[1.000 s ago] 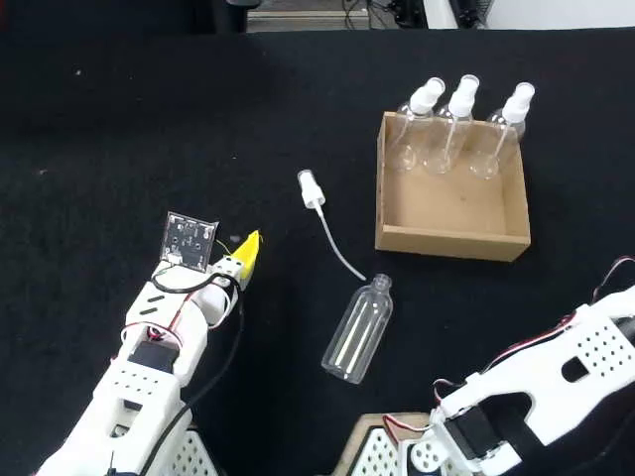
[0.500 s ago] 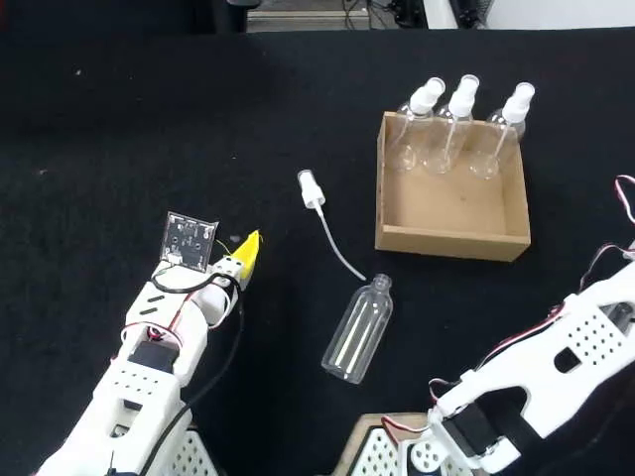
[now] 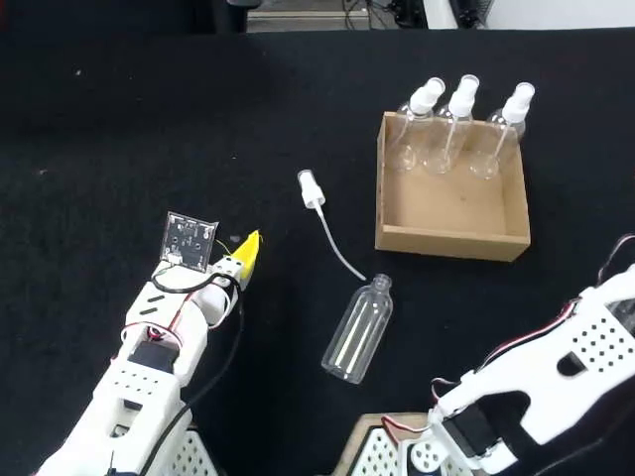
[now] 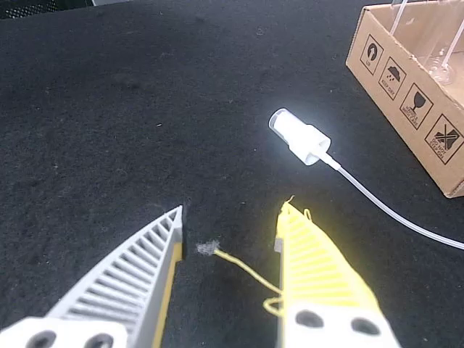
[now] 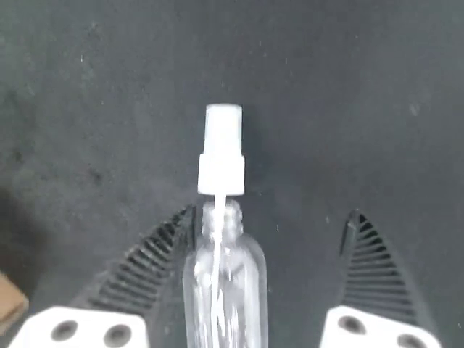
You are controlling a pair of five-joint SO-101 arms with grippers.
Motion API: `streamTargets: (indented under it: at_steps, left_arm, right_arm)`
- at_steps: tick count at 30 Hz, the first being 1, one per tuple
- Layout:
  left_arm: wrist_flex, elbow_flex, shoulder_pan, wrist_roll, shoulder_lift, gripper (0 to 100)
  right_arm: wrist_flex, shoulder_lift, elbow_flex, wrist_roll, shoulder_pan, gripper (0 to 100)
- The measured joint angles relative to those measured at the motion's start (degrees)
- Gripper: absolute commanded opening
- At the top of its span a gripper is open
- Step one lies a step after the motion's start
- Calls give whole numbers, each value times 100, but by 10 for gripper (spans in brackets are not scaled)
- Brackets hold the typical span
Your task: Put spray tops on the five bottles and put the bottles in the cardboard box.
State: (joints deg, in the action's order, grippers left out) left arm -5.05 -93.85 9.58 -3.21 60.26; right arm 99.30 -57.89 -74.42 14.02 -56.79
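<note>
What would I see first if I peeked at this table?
Probably the brown cardboard box at the far right of the black table, with three clear bottles wearing white spray tops standing along its back wall. Next comes the clear topless bottle lying in the middle, with a loose white spray top and its long thin tube just beyond it. In the right wrist view, another clear bottle, its spray top not yet seated, lies below the open right gripper.

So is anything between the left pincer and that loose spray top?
Nothing visible. The open left pincer faces the spray top across bare black mat; the cardboard box stands farther off, past it.
</note>
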Motion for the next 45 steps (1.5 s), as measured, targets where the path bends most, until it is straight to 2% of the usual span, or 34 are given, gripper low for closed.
streamTargets:
  at_steps: [6, 11, 27, 33, 45]
  left_arm:
    - [0, 0, 0, 0, 0, 205]
    - [0, 0, 0, 0, 0, 205]
    - [0, 0, 0, 0, 0, 205]
    - [0, 0, 0, 0, 0, 205]
    - [0, 0, 0, 0, 0, 205]
  right_arm:
    - [0, 976, 2215, 167, 9, 279]
    - [-70, 1336, 2989, 308, 9, 279]
    - [-466, 1398, 3138, 431, 9, 279]
    - [-519, 844, 3138, 422, 44, 277]
    - [-519, 642, 3138, 422, 176, 20]
